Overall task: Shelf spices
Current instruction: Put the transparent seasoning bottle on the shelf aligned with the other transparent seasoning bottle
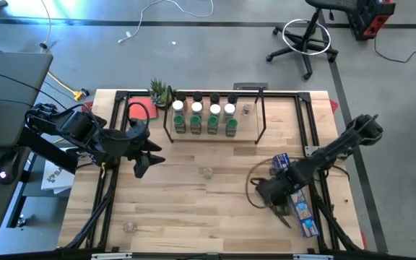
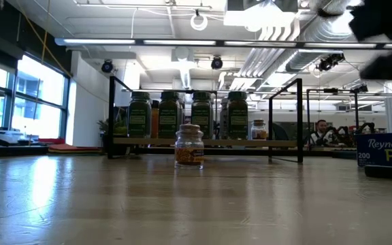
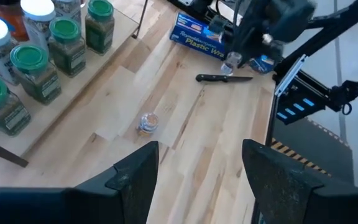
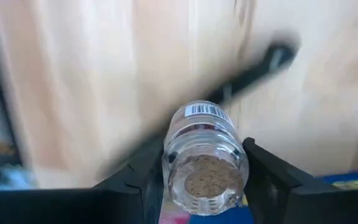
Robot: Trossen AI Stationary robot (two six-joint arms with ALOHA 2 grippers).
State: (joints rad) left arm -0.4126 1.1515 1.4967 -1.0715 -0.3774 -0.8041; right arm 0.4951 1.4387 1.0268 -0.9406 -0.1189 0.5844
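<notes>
The shelf (image 1: 215,119), black rods and a wood board, stands at the table's far middle with several green- and white-capped spice jars (image 1: 196,115) on it. One clear jar (image 1: 206,172) stands upright on its base at the table's middle (image 2: 189,146) (image 3: 147,122). Another jar (image 1: 129,227) sits near the near left corner. My left gripper (image 1: 141,157) (image 3: 201,165) hovers open left of the middle jar. My right gripper (image 1: 269,189) (image 4: 204,177), at the right by the blue box, is shut on a clear jar (image 4: 204,158). My right gripper pinches the clear jar between its two fingers (image 4: 261,177), on the jar's side wall near one end (image 4: 229,163). That end, with a brown cork in it, faces the wrist camera. The barcode label (image 4: 202,111) lies farther out. In the left wrist view the jar (image 3: 232,62) hangs below the fingers, above the table.
A long blue plastic-wrap box (image 1: 300,198) (image 2: 386,153) lies along the table's right side, with a black-handled knife (image 3: 224,78) beside it. A small plant (image 1: 159,92) and a red item (image 1: 140,110) sit left of the shelf. A black frame (image 1: 316,137) edges the table.
</notes>
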